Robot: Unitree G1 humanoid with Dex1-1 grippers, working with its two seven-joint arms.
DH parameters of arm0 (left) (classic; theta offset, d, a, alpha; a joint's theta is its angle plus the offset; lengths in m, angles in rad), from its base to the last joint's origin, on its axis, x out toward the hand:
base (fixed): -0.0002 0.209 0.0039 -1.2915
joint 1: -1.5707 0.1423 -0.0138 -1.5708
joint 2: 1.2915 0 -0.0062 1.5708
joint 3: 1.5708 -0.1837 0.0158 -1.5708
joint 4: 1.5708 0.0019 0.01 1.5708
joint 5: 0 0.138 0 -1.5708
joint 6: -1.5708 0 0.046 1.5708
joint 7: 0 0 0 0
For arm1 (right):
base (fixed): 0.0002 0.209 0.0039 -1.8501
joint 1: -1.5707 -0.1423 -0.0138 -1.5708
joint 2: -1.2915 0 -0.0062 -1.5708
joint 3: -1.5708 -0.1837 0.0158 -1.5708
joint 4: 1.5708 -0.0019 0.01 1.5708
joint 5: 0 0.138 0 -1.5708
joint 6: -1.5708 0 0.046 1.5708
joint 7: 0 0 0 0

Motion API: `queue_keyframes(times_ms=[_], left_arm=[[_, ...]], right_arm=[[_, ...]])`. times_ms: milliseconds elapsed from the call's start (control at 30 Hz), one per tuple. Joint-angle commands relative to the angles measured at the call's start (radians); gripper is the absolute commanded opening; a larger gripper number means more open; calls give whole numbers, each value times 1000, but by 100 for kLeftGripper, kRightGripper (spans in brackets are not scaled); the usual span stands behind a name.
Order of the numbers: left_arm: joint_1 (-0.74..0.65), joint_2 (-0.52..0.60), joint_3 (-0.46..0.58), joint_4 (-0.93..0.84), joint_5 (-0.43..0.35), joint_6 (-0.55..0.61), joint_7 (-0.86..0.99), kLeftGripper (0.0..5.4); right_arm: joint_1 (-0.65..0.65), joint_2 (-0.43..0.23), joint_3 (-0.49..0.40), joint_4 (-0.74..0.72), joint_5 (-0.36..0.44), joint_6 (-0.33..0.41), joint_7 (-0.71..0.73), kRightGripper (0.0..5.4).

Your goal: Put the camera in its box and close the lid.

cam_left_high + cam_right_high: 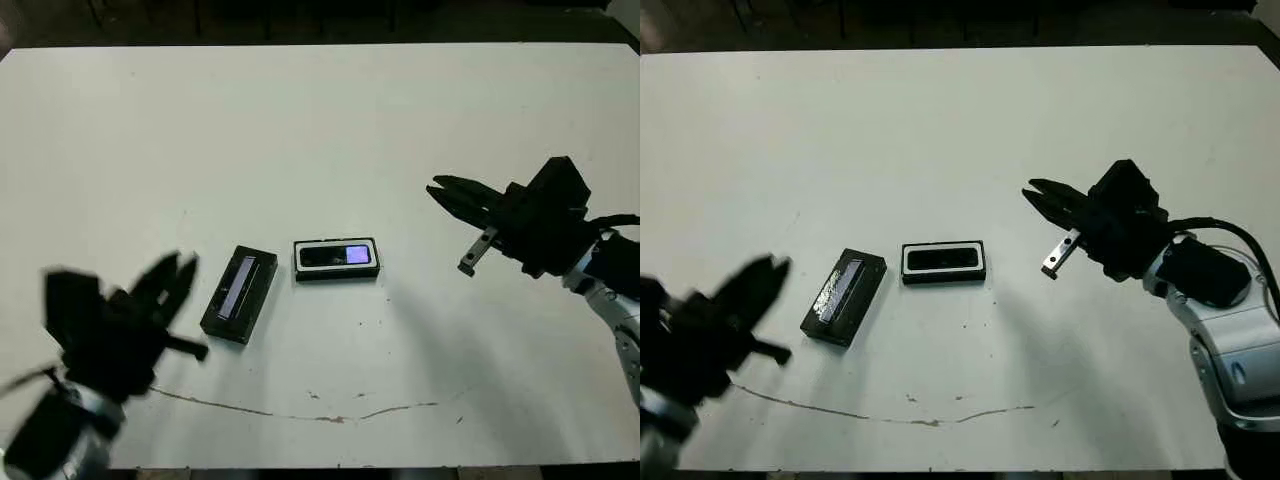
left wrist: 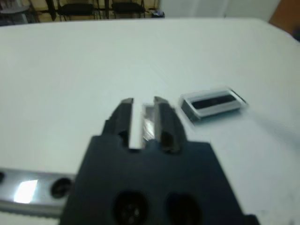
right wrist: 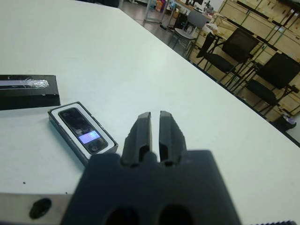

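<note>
The slim black camera (image 1: 335, 256), its bluish-purple screen facing up, lies inside the white-lined box (image 1: 337, 275) near the middle of the table. The black lid (image 1: 240, 292) with its silvery patch rests flat on the table just left of the box, not touching it. My left gripper (image 1: 178, 270) hovers blurred near the lid's left side, fingers slightly apart with nothing between them. In the left wrist view the lid (image 2: 148, 123) shows through that gap. To the right of the box my right gripper (image 1: 438, 190) is raised, shut and holding nothing.
A thin brownish crack line (image 1: 300, 412) runs along the table near its front edge. Chairs (image 3: 276, 70) and shelves stand beyond the far side of the table.
</note>
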Motion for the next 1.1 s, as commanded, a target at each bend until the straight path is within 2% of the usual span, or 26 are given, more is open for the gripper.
queue_keyframes(times_ms=[33,233,667,867,1033,1100], left_arm=[[29,49,-80,-9,73,-5,6,184],[10,41,-112,12,81,55,-1,297],[-47,50,-131,77,158,62,-13,536],[-69,60,-129,91,158,92,-44,539],[-84,-6,-86,75,62,197,-53,539],[-96,10,-96,77,75,200,-54,539]], right_arm=[[16,4,10,8,4,1,-1,0],[37,20,13,2,7,6,-9,0],[57,12,28,-1,0,-6,-4,0],[58,5,31,0,-4,-24,1,0],[62,8,31,10,-6,-55,9,0],[63,5,32,10,-7,-56,8,0]])
